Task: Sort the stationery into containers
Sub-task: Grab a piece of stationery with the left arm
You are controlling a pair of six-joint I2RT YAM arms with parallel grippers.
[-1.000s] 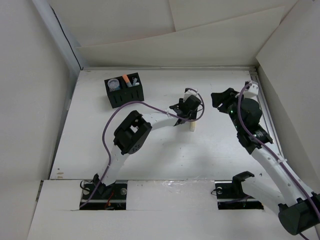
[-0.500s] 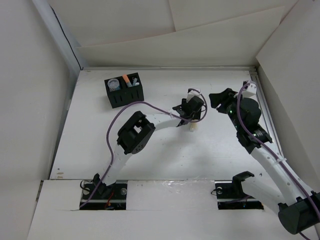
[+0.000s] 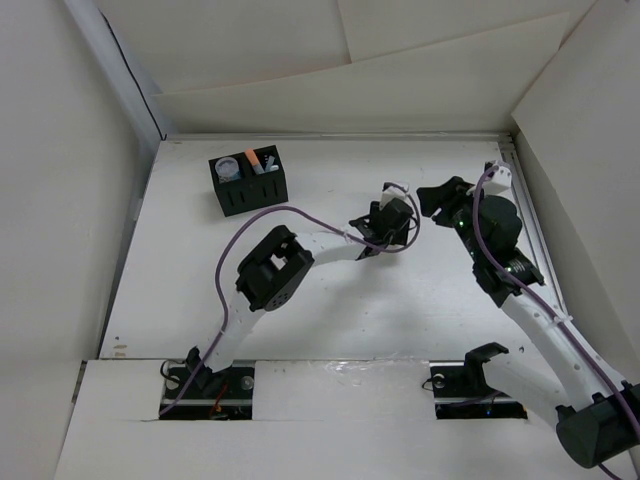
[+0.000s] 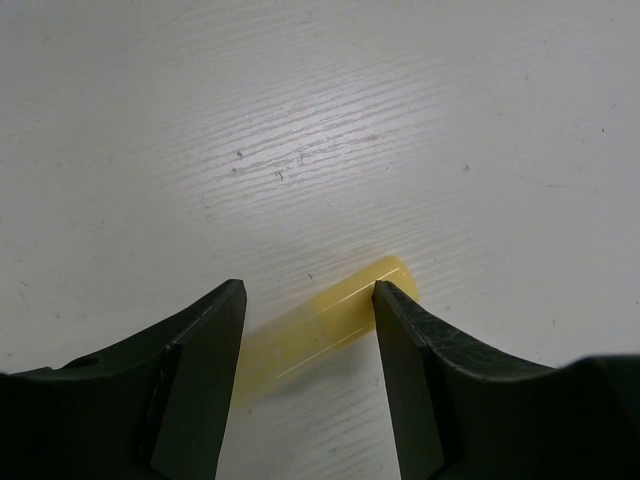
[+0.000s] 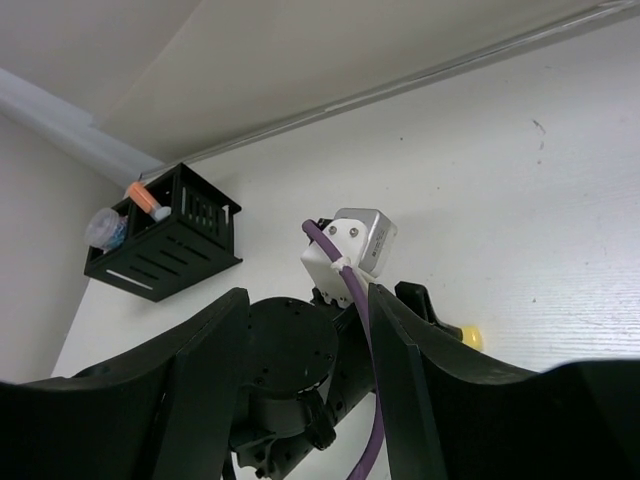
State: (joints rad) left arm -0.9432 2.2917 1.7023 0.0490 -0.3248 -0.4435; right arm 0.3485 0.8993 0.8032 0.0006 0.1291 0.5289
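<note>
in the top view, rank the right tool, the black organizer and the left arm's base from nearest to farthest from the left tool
1. right tool, just right of the left tool, slightly farther back.
2. black organizer, off to the far left of the table.
3. left arm's base, at the near edge, lower left.

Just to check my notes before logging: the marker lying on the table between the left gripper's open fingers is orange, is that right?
Not quite. The marker lying on the table between the open fingers of the left gripper is yellow, not orange, as the left wrist view shows. The orange marker stands in the black organizer in the top view.
</note>
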